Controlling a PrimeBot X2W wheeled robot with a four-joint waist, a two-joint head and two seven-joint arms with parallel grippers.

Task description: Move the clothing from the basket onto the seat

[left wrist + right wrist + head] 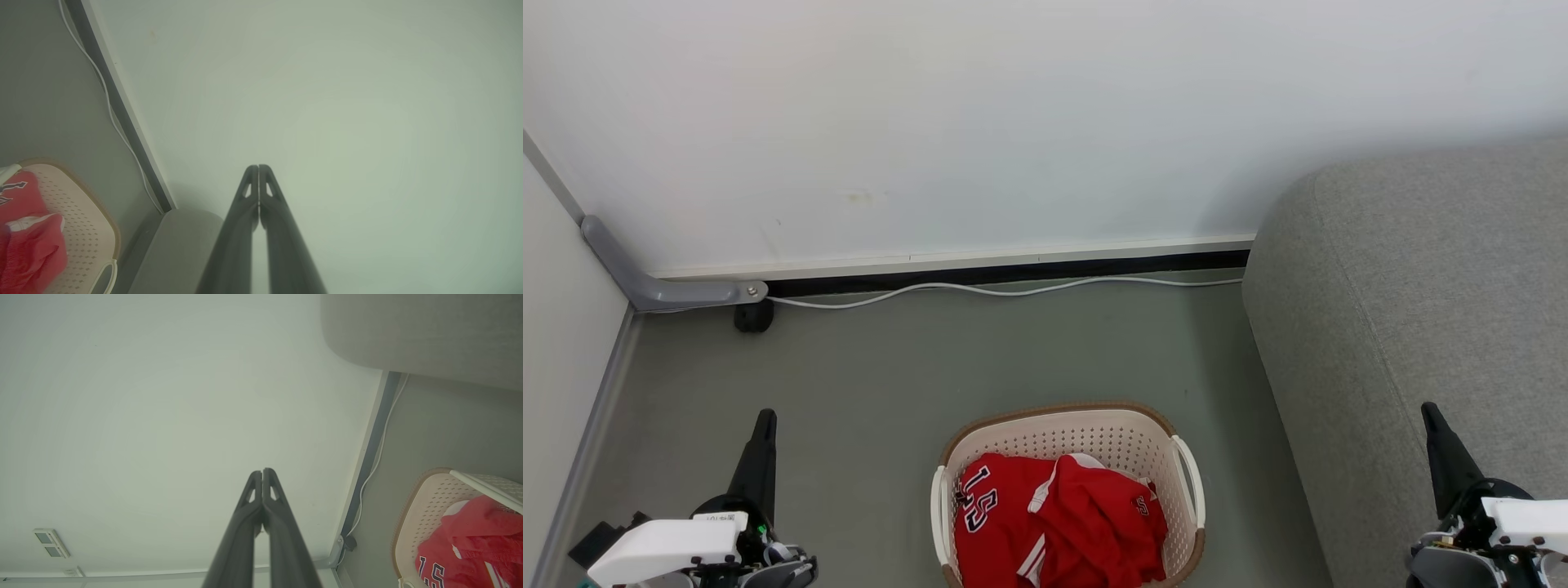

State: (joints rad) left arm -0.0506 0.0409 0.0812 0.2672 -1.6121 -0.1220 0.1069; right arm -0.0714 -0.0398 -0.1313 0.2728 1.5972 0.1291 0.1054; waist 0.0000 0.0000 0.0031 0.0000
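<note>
– Left gripper (765, 420), item one: condition?
– Lower left of the head view, long dark fingers pressed together, pointing up the frame over the grey floor (890, 367). Its wrist view shows the two tips meeting against the white wall (1013, 122).
– Right gripper (1431, 415)?
– Lower right, likewise pressed together, tip lying over the grey seat (1421, 286).
– Item three, the clothing (1054, 514)?
– Red jerseys, crumpled, lying inside the basket (1058, 408) at bottom centre; dark white-edged numerals face up on the left piece, white trim showing.
– The basket itself?
– Cream, perforated, brown rim; stands on the floor between the two grippers, apart from both, near the seat's left edge.
– The seat?
– Light-grey upholstery, rounded edge, filling the right side of the frame up to the wall.
– Sundries?
– One white cable (1013, 290) along the foot of the wall, across mid-frame.
</note>
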